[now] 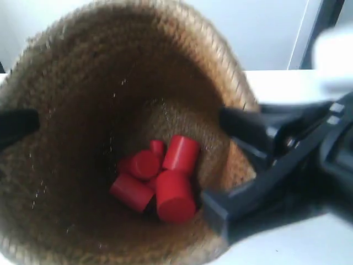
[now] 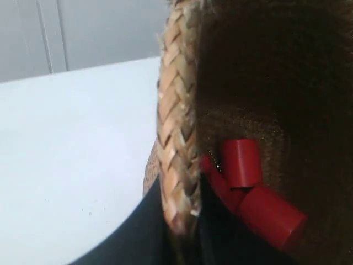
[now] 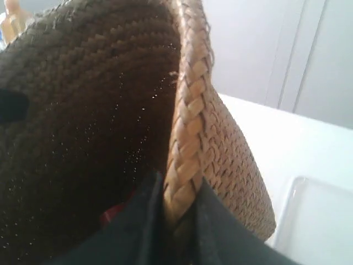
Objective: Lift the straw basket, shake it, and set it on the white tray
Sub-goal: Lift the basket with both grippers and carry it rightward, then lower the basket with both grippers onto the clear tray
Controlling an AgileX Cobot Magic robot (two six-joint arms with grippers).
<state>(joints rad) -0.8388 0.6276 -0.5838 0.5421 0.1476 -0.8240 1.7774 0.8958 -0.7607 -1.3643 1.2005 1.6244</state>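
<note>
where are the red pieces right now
The red cylinders lie bunched at the bottom inside the straw basket, low and central in the exterior view, with the left gripper and right gripper pinching its rim.

Red cylinders (image 1: pixel 175 193) heaped together, white tabletop (image 2: pixel 71 154), grey wall panels (image 2: pixel 99 27)

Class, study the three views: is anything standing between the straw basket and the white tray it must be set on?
Nothing visible does. In the right wrist view the white tray lies just beyond the straw basket, and the part of it that shows is bare.
</note>
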